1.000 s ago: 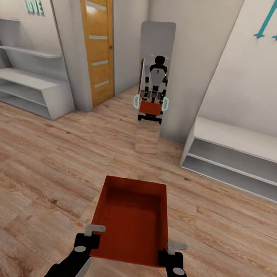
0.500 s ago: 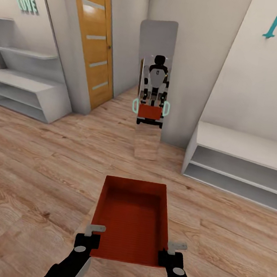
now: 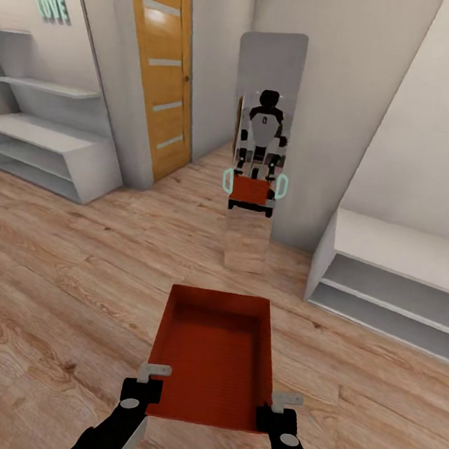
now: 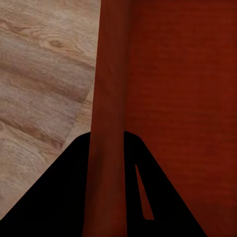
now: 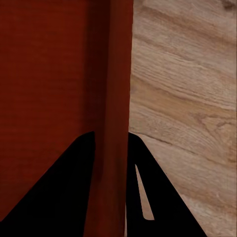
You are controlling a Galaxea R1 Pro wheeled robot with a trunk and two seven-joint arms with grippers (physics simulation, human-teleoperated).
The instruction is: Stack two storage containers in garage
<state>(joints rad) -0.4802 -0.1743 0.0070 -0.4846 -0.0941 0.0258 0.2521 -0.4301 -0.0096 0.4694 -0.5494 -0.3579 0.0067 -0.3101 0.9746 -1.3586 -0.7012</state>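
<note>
Left gripper (image 3: 151,378): clamped on the near left wall of the storage container (image 3: 214,357), the wall pinched between its fingers (image 4: 59,197)
Right gripper (image 3: 279,408): closed over the near right wall, seen in the right wrist view (image 5: 111,197)
Container place: lower centre of the head frame, carried level above the wood-plank floor (image 3: 48,287)
Handling: judged light and stiff, yet thin-walled; walls may flex if squeezed hard
Best hold: both long walls, as gripped, 1 gripper per side
Surroundings: mirror (image 3: 264,117) upper centre, orange door (image 3: 163,69) upper left, white shelves (image 3: 394,273) at right
Garage: not yet reached
</note>
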